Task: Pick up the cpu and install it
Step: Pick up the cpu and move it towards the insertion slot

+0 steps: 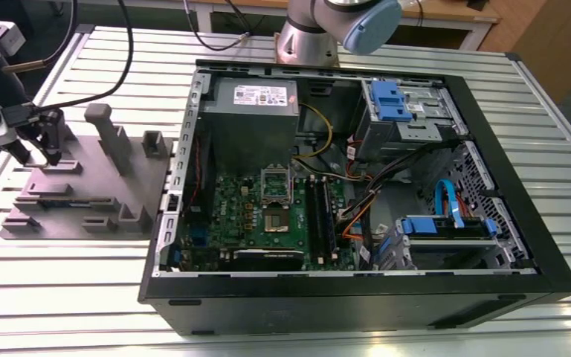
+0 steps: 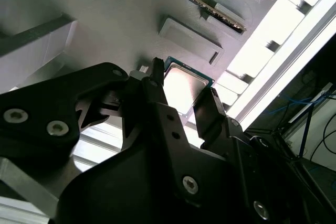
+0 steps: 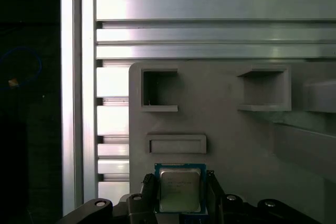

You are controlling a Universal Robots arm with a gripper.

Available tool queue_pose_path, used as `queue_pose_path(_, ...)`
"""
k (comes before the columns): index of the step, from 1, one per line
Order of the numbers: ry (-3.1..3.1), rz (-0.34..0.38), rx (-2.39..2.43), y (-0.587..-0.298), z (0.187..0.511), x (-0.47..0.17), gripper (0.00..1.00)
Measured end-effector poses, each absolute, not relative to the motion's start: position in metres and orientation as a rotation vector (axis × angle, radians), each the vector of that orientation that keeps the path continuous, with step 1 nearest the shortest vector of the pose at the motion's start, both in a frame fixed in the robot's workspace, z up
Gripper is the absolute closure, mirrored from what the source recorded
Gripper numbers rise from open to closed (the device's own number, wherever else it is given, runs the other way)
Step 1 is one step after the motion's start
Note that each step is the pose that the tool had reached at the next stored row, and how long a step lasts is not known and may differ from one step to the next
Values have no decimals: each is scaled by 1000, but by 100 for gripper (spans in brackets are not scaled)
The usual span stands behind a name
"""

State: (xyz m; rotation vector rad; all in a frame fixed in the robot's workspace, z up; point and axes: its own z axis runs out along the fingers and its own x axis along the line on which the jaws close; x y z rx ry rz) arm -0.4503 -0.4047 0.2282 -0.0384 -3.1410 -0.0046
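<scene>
Cpu [image 3: 179, 191], a small flat chip with a silvery metal lid on a thin green board, is held with its lid up between the gripper's fingers at the grey stepped plastic block [image 3: 231, 135]. It is near one edge of the block, just beside a shallow rectangular recess. It is close to square, so no long axis stands out; its edges run parallel to the block's edges. The gripper [image 3: 180, 199] straddles it, and the black fingers [image 3: 149, 191] are closed against two opposite edges of the chip, as the second wrist view also shows around the cpu [image 2: 184, 83]. I cannot tell whether the chip has left the block's surface.

In the exterior view the gripper [image 1: 33, 154] stands at the far corner of the block [image 1: 87, 186], at the exterior view's left. The block is matt, with upright posts and box-shaped pockets; a thin circuit strip [image 2: 202, 2] stands on edge in one slot. It rests on a ribbed aluminium table [image 1: 68, 297].

Beside it lies the open black computer case [image 1: 365, 305]. Inside are a green motherboard [image 1: 231, 216] with a square socket [image 1: 274, 220], a grey power supply [image 1: 250, 104] and blue drive brackets [image 1: 389, 100].
</scene>
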Motion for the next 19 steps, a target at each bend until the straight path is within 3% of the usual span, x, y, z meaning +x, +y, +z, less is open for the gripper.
queue_pose_path(19, -3141, -5, -38, -405, 233, -450, 53)
